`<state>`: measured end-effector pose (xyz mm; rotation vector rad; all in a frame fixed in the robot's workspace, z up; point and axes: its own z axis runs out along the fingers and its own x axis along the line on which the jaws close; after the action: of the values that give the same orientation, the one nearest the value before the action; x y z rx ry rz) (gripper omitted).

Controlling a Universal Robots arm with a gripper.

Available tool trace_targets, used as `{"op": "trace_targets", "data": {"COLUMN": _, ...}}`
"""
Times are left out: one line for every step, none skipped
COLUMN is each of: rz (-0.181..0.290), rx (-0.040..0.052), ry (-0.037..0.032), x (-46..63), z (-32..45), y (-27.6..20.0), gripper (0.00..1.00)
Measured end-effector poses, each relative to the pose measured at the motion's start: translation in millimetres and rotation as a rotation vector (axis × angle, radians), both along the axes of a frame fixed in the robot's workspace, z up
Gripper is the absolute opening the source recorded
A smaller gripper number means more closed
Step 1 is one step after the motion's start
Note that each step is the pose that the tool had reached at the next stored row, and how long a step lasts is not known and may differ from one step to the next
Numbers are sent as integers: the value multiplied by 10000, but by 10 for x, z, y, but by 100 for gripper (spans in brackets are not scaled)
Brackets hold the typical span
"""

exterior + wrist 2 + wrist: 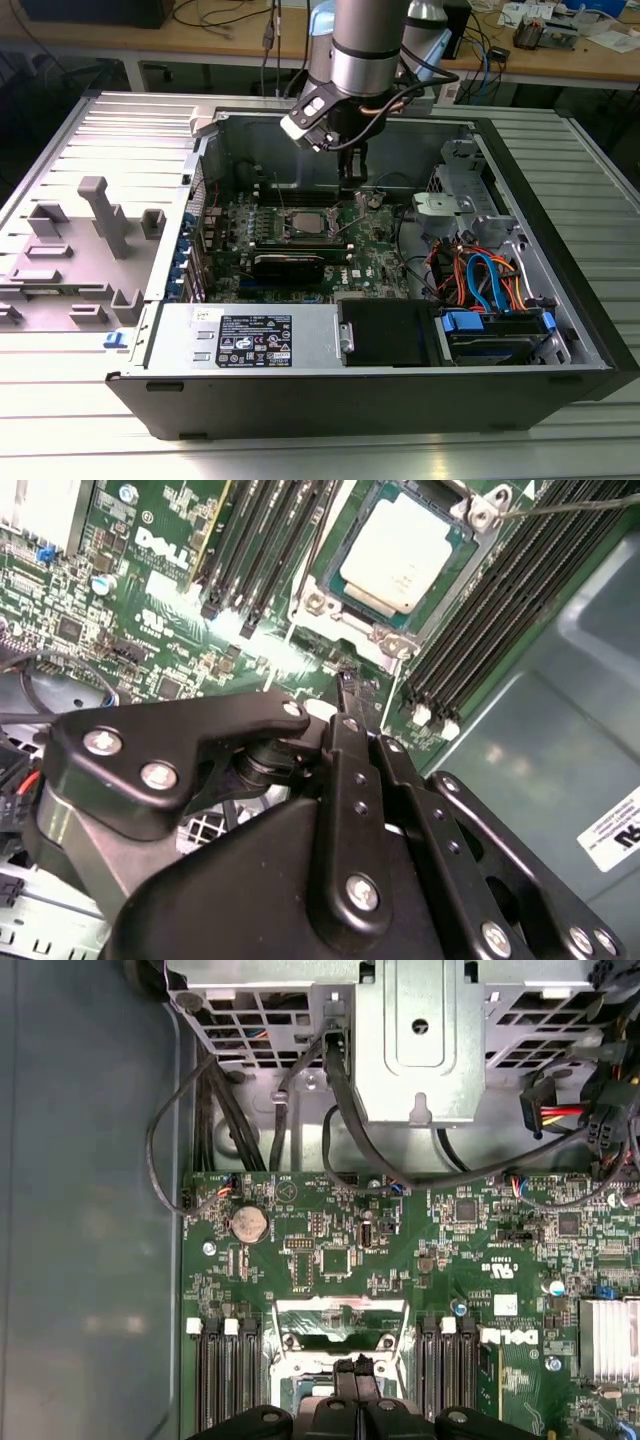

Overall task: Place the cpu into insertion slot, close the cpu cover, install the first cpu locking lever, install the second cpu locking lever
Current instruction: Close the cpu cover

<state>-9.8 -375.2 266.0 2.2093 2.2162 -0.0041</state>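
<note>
In the exterior view my gripper (350,183) hangs inside the open computer case, just off the insertion slot (305,223) toward that view's right. The cpu (405,548), a silver square, lies in the insertion slot (318,602). The cpu cover (340,1312), a silver frame with a window, appears tilted up at the socket edge nearest my fingertips. My gripper (357,1368) is shut with nothing between its fingers, and its tip (345,685) sits just short of that edge. A thin wire lever (565,504) runs along the socket's far side.
Long black memory slots (255,540) flank the socket on both sides. A metal drive cage (420,1040) with black cables (215,1110) stands beyond the board. A silver power supply box (385,332) and coloured cables (480,275) fill the near side. Grey fixtures (100,215) sit outside the case.
</note>
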Motion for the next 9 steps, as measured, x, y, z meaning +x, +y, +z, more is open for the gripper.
{"op": "trace_targets", "data": {"rz": 1, "rx": 0, "ry": 0, "x": 3, "z": 1, "y": 0, "gripper": 11}}
{"op": "trace_targets", "data": {"rz": 0, "rx": 0, "ry": -1, "x": 26, "z": 3, "y": 0, "gripper": 11}}
{"op": "trace_targets", "data": {"rz": 0, "rx": -1, "ry": -1, "x": 86, "z": 4, "y": 0, "gripper": 11}}
{"op": "trace_targets", "data": {"rz": 2, "rx": -2, "ry": -1, "x": 126, "z": 4, "y": 0, "gripper": 11}}
{"op": "trace_targets", "data": {"rz": 1, "rx": -3, "ry": -1, "x": 156, "z": 4, "y": 0, "gripper": 11}}
{"op": "trace_targets", "data": {"rz": 0, "rx": -3, "ry": 0, "x": 202, "z": 4, "y": 1, "gripper": 11}}
{"op": "trace_targets", "data": {"rz": 1, "rx": -2, "ry": -1, "x": 234, "z": 3, "y": 1, "gripper": 11}}
{"op": "trace_targets", "data": {"rz": 1, "rx": -2, "ry": -1, "x": 260, "z": 3, "y": 2, "gripper": 11}}
{"op": "trace_targets", "data": {"rz": 0, "rx": -2, "ry": -1, "x": 288, "z": 3, "y": 3, "gripper": 11}}
